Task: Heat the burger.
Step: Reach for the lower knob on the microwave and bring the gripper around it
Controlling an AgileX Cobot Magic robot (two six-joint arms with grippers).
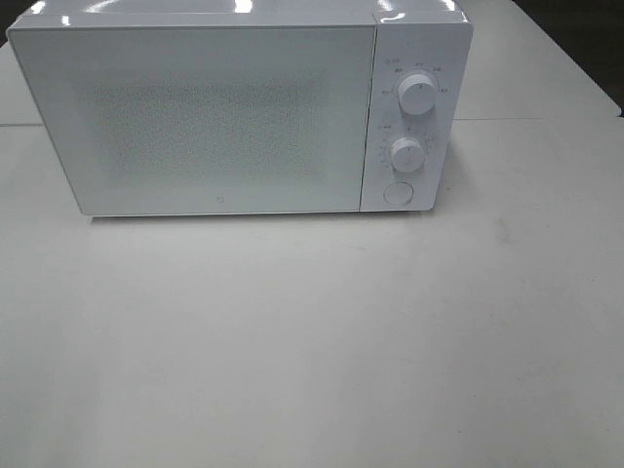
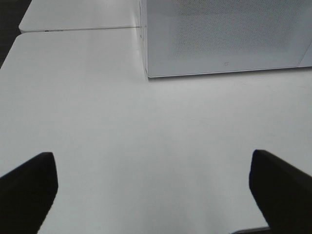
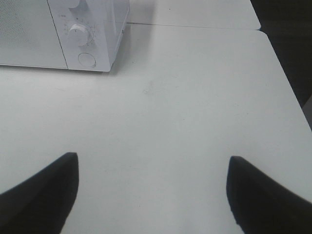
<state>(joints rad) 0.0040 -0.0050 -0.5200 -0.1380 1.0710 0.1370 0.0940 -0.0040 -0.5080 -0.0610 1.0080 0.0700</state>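
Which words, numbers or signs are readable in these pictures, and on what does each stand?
No text can be read.
Marks around the upper knob of the microwave: too small, blurred.
Marks around the lower knob: too small, blurred.
A small mark low on the door: too small.

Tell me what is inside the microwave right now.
The microwave is shut, and its speckled door window shows only white, so the cavity is hidden. Whether the burger is in there cannot be told; none appears on the table.
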